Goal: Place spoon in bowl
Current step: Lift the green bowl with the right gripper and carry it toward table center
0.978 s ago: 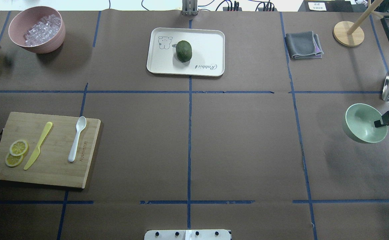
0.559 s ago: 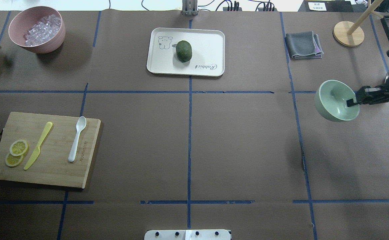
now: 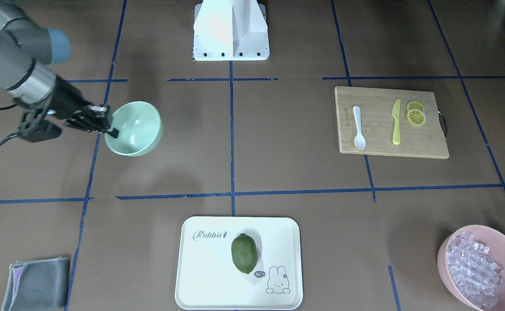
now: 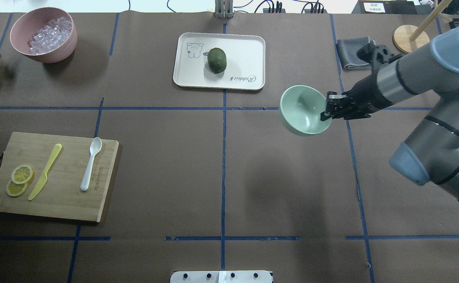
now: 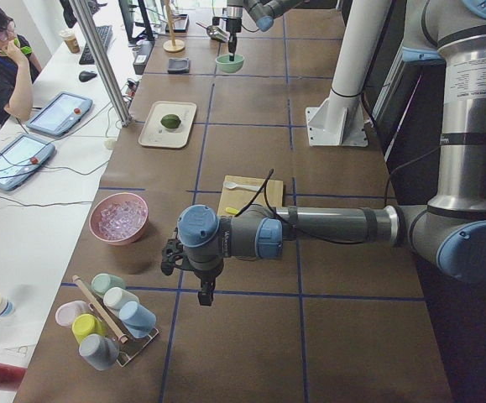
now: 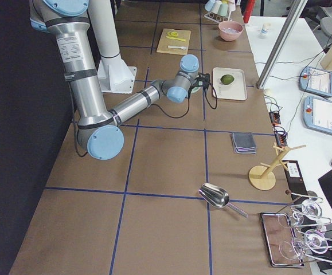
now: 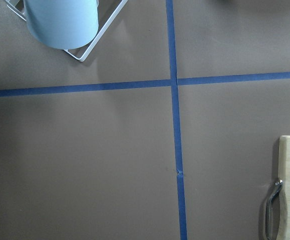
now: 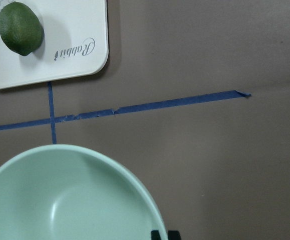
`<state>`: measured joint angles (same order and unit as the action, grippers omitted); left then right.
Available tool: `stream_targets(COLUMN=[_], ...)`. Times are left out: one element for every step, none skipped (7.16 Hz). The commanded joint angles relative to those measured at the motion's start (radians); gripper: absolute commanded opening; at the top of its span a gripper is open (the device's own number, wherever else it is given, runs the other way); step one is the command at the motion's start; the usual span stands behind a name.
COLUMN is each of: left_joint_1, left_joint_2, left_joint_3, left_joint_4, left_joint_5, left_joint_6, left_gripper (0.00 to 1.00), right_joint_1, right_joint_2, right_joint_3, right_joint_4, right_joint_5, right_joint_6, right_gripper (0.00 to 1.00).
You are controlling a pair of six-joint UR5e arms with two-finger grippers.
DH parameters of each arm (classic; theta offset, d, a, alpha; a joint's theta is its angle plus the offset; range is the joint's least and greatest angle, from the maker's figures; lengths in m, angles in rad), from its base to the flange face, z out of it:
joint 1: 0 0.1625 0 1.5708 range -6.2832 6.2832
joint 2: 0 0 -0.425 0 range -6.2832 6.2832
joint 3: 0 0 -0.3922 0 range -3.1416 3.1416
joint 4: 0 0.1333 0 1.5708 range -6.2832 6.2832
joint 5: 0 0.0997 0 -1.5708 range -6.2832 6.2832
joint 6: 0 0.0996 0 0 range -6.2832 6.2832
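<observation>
The white spoon [image 4: 91, 163] lies on the wooden cutting board [image 4: 68, 204] at the table's left; it also shows in the front view [image 3: 358, 128]. My right gripper [image 4: 325, 114] is shut on the rim of the mint-green bowl [image 4: 302, 108] and holds it tilted above the table, right of the centre line. The bowl also shows in the front view [image 3: 135, 125] and fills the bottom of the right wrist view [image 8: 59, 200]. My left gripper [image 5: 202, 295] shows only in the exterior left view, near the cup rack; I cannot tell if it is open or shut.
A yellow knife [image 4: 45, 171] and lemon slices [image 4: 19, 180] share the board. A white tray [image 4: 245, 51] with a green fruit [image 4: 217, 60] sits at back centre, a pink bowl of clear cubes [image 4: 43, 35] back left, a grey cloth [image 4: 351, 53] back right.
My right arm has carried the bowl leftward from the table's right edge towards the centre, and much more of the arm is now in view. The spoon has not moved.
</observation>
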<state>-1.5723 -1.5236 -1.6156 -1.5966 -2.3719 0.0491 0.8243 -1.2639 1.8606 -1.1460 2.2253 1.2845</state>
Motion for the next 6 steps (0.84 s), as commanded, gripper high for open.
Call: stream_targets(left_joint_1=[0.001, 0.001, 0.001, 0.001, 0.001, 0.001], left_joint_2=[-0.001, -0.001, -0.001, -0.001, -0.001, 0.0], left_joint_3=[0.0, -0.001, -0.001, 0.0, -0.001, -0.001], left_joint_4=[0.001, 0.001, 0.001, 0.001, 0.0, 0.0], left_joint_5=[-0.001, -0.001, -0.001, -0.001, -0.001, -0.001], left_joint_6=[0.0, 0.0, 0.0, 0.0, 0.0, 0.0], left_gripper=[1.0, 1.0, 1.0, 1.0, 1.0, 1.0], right_joint_1=[-0.298, -0.35, -0.372, -0.381, -0.381, -0.379], right_joint_2=[0.15, 0.182, 0.237, 0.253, 0.259, 0.297], right_joint_3=[0.06, 0.017, -0.042, -0.078, -0.104, -0.157], right_joint_4=[-0.265, -0.252, -0.251, -0.251, -0.25, -0.25], right_joint_5=[-0.381, -0.407, -0.424, -0.441, -0.449, -0.466], right_joint_6=[0.048, 0.106, 0.136, 0.136, 0.131, 0.131], right_gripper=[0.0, 0.0, 0.01, 0.01, 0.02, 0.02])
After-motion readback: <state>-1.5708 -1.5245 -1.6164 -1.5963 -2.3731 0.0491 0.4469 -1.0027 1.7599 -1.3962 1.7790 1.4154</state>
